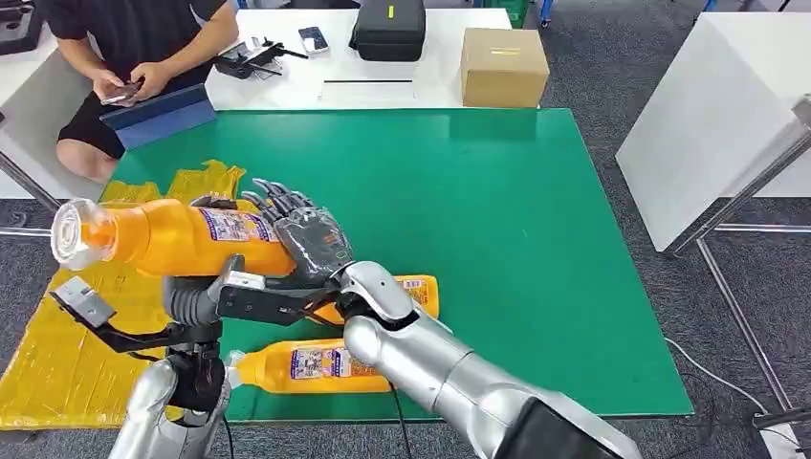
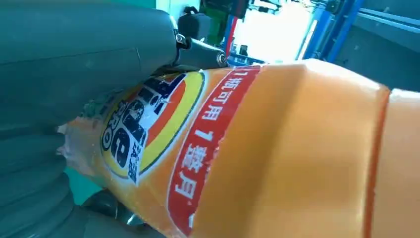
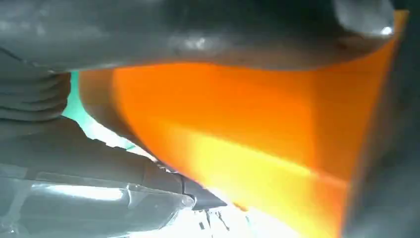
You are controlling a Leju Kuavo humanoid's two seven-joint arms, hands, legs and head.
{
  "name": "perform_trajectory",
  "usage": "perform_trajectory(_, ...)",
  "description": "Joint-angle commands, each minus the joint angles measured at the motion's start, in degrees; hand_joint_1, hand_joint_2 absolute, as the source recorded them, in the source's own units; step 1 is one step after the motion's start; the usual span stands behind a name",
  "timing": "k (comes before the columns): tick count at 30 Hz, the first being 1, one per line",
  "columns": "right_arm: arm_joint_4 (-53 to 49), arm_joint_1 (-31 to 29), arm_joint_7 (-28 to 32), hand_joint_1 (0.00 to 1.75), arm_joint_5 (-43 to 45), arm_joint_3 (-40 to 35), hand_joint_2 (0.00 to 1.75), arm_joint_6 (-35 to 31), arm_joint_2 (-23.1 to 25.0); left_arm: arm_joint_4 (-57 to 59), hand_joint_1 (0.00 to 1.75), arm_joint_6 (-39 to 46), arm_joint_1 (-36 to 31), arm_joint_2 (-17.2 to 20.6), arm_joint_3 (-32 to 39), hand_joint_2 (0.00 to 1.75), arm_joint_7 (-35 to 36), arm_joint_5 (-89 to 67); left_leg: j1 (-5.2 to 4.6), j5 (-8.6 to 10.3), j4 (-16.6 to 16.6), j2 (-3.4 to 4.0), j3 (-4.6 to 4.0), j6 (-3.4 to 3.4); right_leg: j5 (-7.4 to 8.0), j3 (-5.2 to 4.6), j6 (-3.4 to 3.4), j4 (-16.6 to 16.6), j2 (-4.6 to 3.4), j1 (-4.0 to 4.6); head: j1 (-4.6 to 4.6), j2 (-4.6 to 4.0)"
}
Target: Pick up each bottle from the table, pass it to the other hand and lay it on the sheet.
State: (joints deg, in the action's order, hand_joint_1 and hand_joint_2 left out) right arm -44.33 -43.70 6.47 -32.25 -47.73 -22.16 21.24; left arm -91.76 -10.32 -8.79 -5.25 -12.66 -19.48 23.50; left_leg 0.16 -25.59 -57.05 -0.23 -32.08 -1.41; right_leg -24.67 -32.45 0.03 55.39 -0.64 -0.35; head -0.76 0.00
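Midair, both hands — left hand (image 1: 206,296), right hand (image 1: 308,239) — grip orange bottle (image 1: 182,237).

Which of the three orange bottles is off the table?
The orange bottle held between both hands, cap pointing left above the yellow sheet. The other two bottles lie on the green table.

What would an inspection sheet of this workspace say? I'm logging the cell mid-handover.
Surface: green mat-covered table, crumpled yellow plastic sheet at its left edge.
Job's things: orange detergent bottle with clear cap held in the air, horizontal; two more orange bottles lying on the mat, one by the near edge, one behind the right arm.
Clutter: nothing seen on the mat.
Hands: left hand and right hand both on the held bottle.
Cables: thin cable on the floor at right.
Surroundings: white table behind with cardboard box, black case; seated person.
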Motion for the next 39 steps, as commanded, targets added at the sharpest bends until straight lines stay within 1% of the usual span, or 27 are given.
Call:
perform_trajectory(1,-23.3,6.6,-0.5,0.0,-7.0,19.3,0.0,5.3,-8.4,-0.1,1.75,-2.0,1.8,-0.4,2.7,1.75,-1.1,0.1,0.01,-0.01,0.0,-0.25,0.04,0.05,-0.07,0.17,0.02,0.0,0.31,0.01,-0.02,0.0)
perform_trajectory(3,-27.5,9.1,-0.4,0.0,-8.3,20.6,0.0,5.5,-9.4,0.4,1.75,-2.6,1.7,-0.5,3.0,1.75,-1.2,0.0,-0.02,0.0,0.0,-0.21,0.01,0.05,-0.05,0.13,0.02,0.0,0.27,-0.02,0.0,0.0)
perform_trajectory(6,-31.7,12.2,-0.2,0.0,-9.4,21.4,0.0,5.3,-10.9,1.1,1.75,-3.2,1.0,-0.6,3.1,1.75,-1.2,0.0,-0.02,-0.01,0.0,-0.4,0.1,0.07,-0.1,0.31,0.02,-0.1,0.48,-0.02,-0.02,0.0)
perform_trajectory(7,-32.1,12.6,-0.2,0.0,-9.7,21.5,0.0,5.3,-11.0,1.2,1.75,-3.4,0.9,-0.6,3.1,1.75,-1.2,0.0,-0.01,0.01,0.0,-0.31,0.04,0.07,-0.07,0.2,0.0,-0.1,0.38,-0.01,-0.02,0.0)
perform_trajectory(10,-33.3,13.3,-0.2,0.0,-9.9,21.6,0.0,5.2,-11.6,0.9,1.75,-3.1,0.6,-0.5,2.9,1.75,-0.9,0.0,-0.03,-0.01,0.0,-0.4,0.11,0.11,-0.11,0.28,-0.02,-0.1,0.48,-0.03,0.0,0.0)
perform_trajectory(14,-35.4,13.4,-0.2,0.0,-10.0,21.4,0.0,5.2,-12.0,0.0,1.75,-2.5,1.2,0.3,3.4,1.75,-0.9,0.3,-0.02,-0.02,0.0,-0.06,0.0,0.07,-0.03,0.06,-0.01,0.0,0.13,-0.03,0.0,0.0)
perform_trajectory(16,-36.7,13.7,-0.6,0.0,-10.5,21.1,0.0,5.6,-12.2,-0.3,1.75,-2.4,1.7,0.6,3.9,1.75,-1.0,0.4,-0.03,-0.05,0.0,-0.11,0.09,0.13,-0.09,0.16,-0.03,0.0,0.23,-0.04,0.02,0.0)
perform_trajectory(19,-41.0,16.0,-1.1,0.0,-11.9,21.1,0.0,5.9,-13.1,-0.7,1.75,-0.8,2.0,1.2,4.9,1.75,-2.1,-2.6,0.01,-0.02,0.0,-0.08,0.01,0.06,-0.03,0.06,-0.01,0.0,0.13,0.0,0.0,0.0)
perform_trajectory(21,-44.9,18.3,-1.7,0.0,-14.0,21.2,0.0,6.3,-14.4,-1.1,1.75,1.5,1.3,2.5,7.1,1.75,-3.1,-7.0,-0.02,-0.08,0.0,-0.1,0.15,0.11,-0.1,0.21,-0.02,0.0,0.2,-0.03,0.0,0.0)
perform_trajectory(23,-48.6,21.0,-2.4,0.0,-16.1,22.2,0.0,7.1,-15.8,-2.0,1.75,4.1,-0.1,4.0,10.8,1.75,-3.7,-11.9,0.0,-0.07,0.0,-0.15,0.15,0.12,-0.11,0.23,-0.02,0.0,0.25,-0.01,0.0,0.0)
perform_trajectory(27,-55.1,26.7,-1.7,0.0,-18.7,26.6,0.0,8.5,-18.1,-4.3,1.75,8.0,-2.6,7.1,20.5,1.75,-2.5,-23.6,0.06,-0.05,0.0,-0.2,0.05,0.1,-0.09,0.16,-0.02,0.0,0.27,0.05,0.02,0.0)
perform_trajectory(28,-56.3,27.9,-0.9,0.0,-19.2,28.2,0.0,9.4,-18.0,-4.8,1.75,6.5,-2.8,6.8,23.4,1.75,-2.1,-26.1,0.08,-0.02,0.0,-0.17,-0.03,0.08,-0.04,0.07,-0.03,0.0,0.22,0.07,-0.02,0.0)
perform_trajectory(30,-57.9,29.9,-0.6,0.0,-20.5,30.5,0.0,9.6,-18.3,-5.5,1.75,7.2,-2.6,7.1,26.2,1.75,-2.1,-30.4,0.05,-0.07,0.0,-0.15,0.06,0.12,-0.1,0.14,-0.03,0.0,0.23,0.05,-0.04,0.0)
perform_trajectory(34,-57.8,30.3,0.1,0.0,-20.8,31.1,0.0,9.9,-17.9,-5.7,1.75,7.1,-2.2,6.6,26.6,1.75,-2.3,-32.4,0.02,-0.07,0.0,-0.1,0.09,0.1,-0.09,0.16,-0.02,0.0,0.19,0.02,0.0,0.0)
perform_trajectory(35,-58.2,31.0,-0.2,0.0,-21.4,31.7,0.0,9.7,-18.0,-5.9,1.75,10.0,-2.0,7.0,26.7,1.75,-2.5,-37.2,0.04,-0.05,0.0,-0.09,-0.01,0.07,-0.05,0.06,-0.01,0.0,0.16,0.03,0.0,0.0)
perform_trajectory(36,-58.7,32.5,-0.1,0.0,-21.4,32.6,0.0,9.3,-19.0,-6.1,1.75,12.8,-1.5,8.0,27.2,1.75,-2.7,-42.1,0.0,-0.07,0.0,-0.11,0.08,0.1,-0.1,0.14,0.0,0.0,0.21,0.0,0.0,0.0)
perform_trajectory(38,-58.9,35.0,0.5,0.0,-21.3,35.0,0.0,8.8,-20.1,-6.2,1.75,16.1,-0.5,9.2,28.3,1.75,-2.8,-50.6,0.05,-0.05,0.0,-0.14,0.07,0.08,-0.06,0.16,-0.01,-0.1,0.21,0.05,0.0,0.0)
perform_trajectory(39,-59.0,35.9,1.5,0.0,-20.7,35.9,0.0,9.0,-20.5,-6.1,1.75,16.8,-0.3,9.1,28.8,1.75,-3.0,-52.9,0.05,-0.03,0.1,-0.13,0.07,0.06,-0.04,0.16,-0.01,-0.1,0.18,0.05,-0.02,0.0)
